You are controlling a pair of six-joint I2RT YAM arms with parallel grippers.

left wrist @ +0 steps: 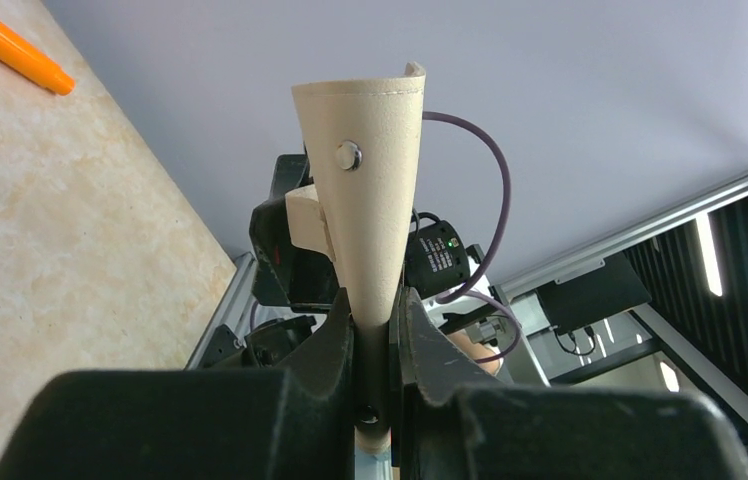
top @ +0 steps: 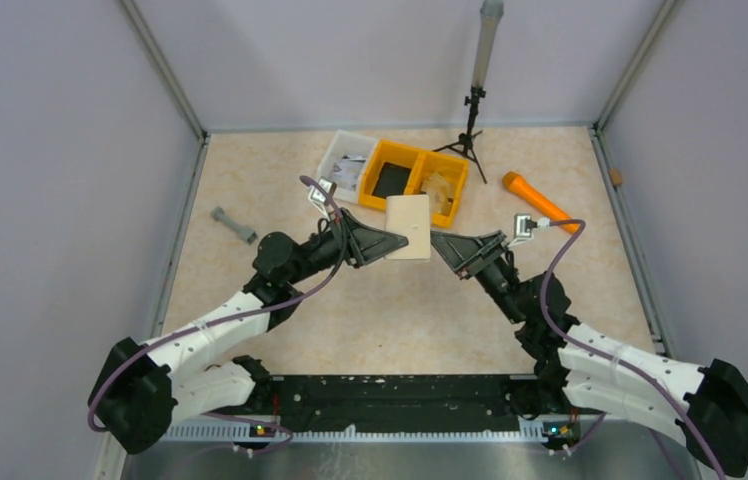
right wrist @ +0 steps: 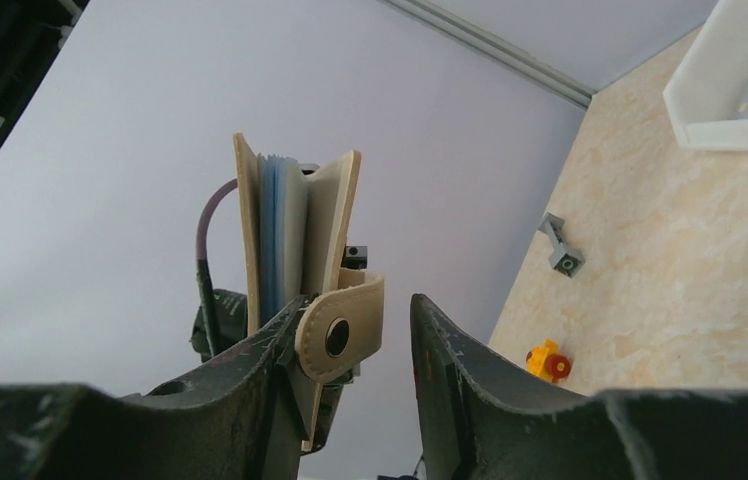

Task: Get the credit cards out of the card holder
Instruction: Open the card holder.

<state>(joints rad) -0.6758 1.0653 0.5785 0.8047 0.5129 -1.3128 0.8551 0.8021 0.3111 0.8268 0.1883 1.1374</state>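
grip matters most for this step, so check it one view at a time. from the top camera, the thin tan leather-look card holder (top: 409, 227) hangs in the air between your two tools, above the marbled beige table (top: 370, 320) and just in front of the yellow plastic bin (top: 420, 150). the left gripper (top: 399, 243) has the holder's left edge and the right gripper (top: 437, 240) sits at its right edge. from the left wrist, the jaws are pinching one edge of the holder, with the round metal snap stud (left wrist: 348, 155) facing the camera. that hold looks sound, so leave it alone. from the right wrist, your jaws are spread; the tan snap tab (right wrist: 340, 335) lies between them, against one finger with a gap to the other. the pale blue cards (right wrist: 275, 230) show edge-on between the two tan faces. to do this well, steer clear of the tab and line the fingers up on the card edges alone. close gently, then pull straight out along the holder.
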